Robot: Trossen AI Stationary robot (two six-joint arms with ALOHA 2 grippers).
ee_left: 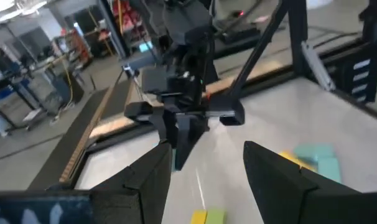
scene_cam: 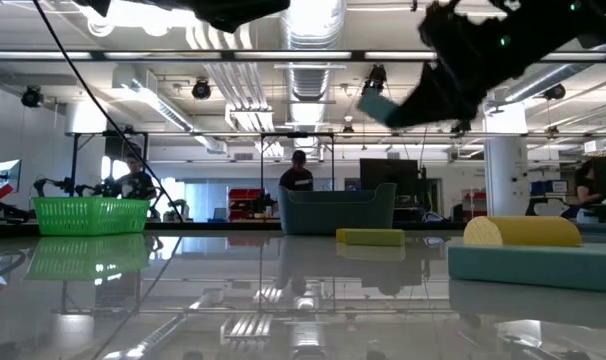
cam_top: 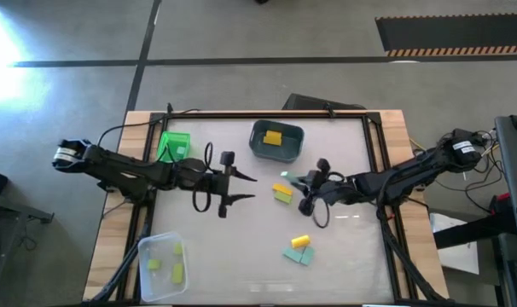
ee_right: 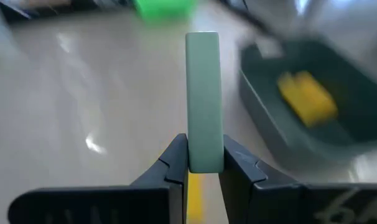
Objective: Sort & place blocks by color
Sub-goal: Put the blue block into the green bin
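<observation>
Near the middle of the tabletop [cam_top: 344, 256], slightly toward its right edge, the right end effector [cam_top: 294, 180] hangs clear of the surface, clenched on 1 teal block [ee_right: 203, 99]. The right wrist view shows this bar standing upright between the 2 dark fingers [ee_right: 171, 163], pinched at its lower end. In the low view the same block [scene_cam: 377, 106] sits tilted high above the surface, under the dark arm.

Just beside that end effector, a yellow and lime-green pair of blocks [cam_top: 282, 194] lies on the tabletop. Closer to the near edge, a yellow cylinder block [cam_top: 300, 241] rests against 2 teal blocks [cam_top: 299, 254]; in the low view the cylinder [scene_cam: 521, 231] lies on top of a teal bar [scene_cam: 533, 265].

Toward the far edge stands a dark teal bin [cam_top: 257, 145] with 2 yellow blocks [cam_top: 272, 136] inside. A bright green basket [cam_top: 174, 146] sits at the far left corner. A clear bin [cam_top: 148, 252] at the near left corner holds several lime-green blocks [cam_top: 177, 272].

Left of centre, the left end effector [cam_top: 246, 188] hovers with its fingers [ee_left: 272, 171] spread apart and nothing between them. It points toward the right arm.

Beyond the tabletop, the low view shows a person [scene_cam: 299, 175] standing in the room behind the teal bin.
</observation>
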